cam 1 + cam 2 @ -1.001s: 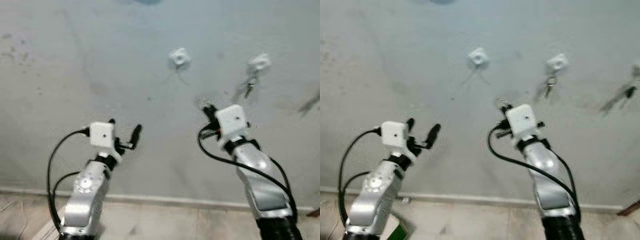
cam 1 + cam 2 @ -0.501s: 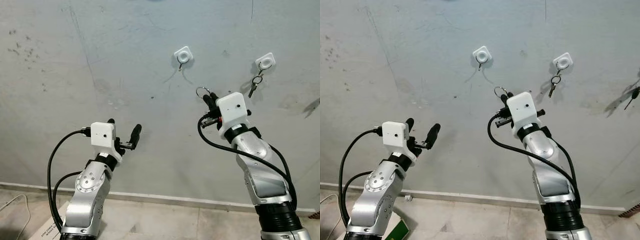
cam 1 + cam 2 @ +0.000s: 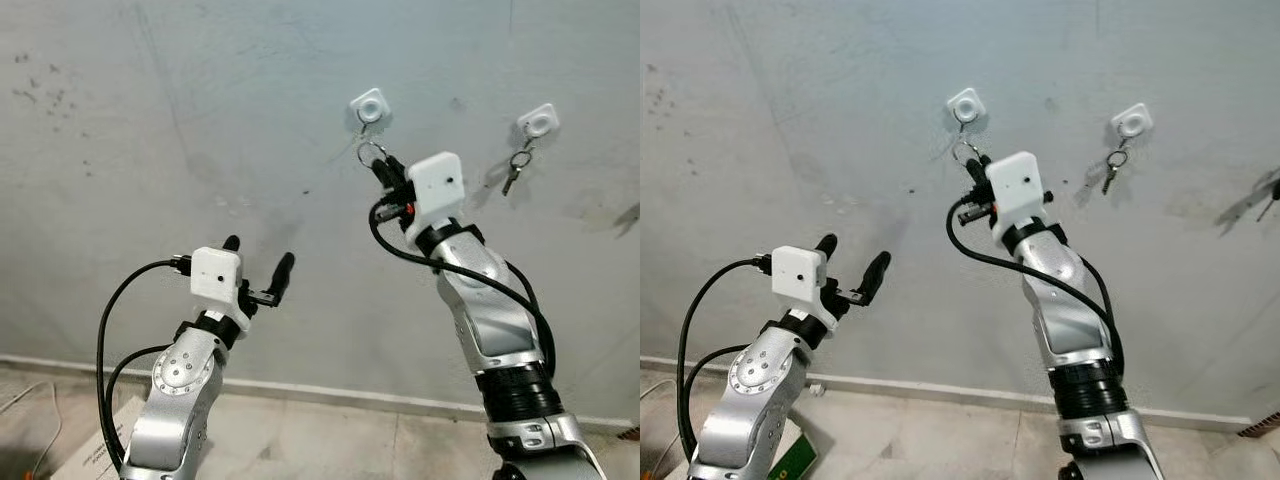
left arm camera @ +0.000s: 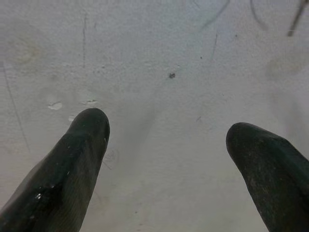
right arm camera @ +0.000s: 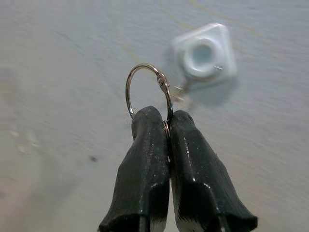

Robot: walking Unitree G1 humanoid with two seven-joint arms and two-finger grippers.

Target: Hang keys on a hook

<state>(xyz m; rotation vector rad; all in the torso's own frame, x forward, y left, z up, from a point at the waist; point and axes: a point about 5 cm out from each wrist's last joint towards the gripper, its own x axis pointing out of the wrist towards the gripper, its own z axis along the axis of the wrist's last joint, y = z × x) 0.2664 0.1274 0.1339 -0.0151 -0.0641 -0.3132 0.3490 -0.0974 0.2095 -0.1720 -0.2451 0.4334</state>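
My right gripper (image 3: 383, 166) is raised against the grey wall, shut on a silver key ring (image 5: 147, 92) that sticks up from its black fingertips. The ring (image 3: 370, 152) hangs just below the white square hook (image 3: 368, 105) in the middle of the wall; in the right wrist view that hook (image 5: 205, 53) lies close beyond the ring, with its small metal prong beside the ring. The keys themselves are hidden by the fingers. My left gripper (image 3: 258, 268) is held lower at the left, open and holding nothing, facing bare wall.
A second white hook (image 3: 538, 121) to the right carries another set of keys (image 3: 516, 168). A dark key-like object (image 3: 1268, 196) shows at the far right edge. A skirting strip (image 3: 330, 395) runs along the wall's foot above a tiled floor.
My right arm has lifted and swung left, carrying the key ring from below and right of the middle hook to just under it. The left arm has hardly moved.
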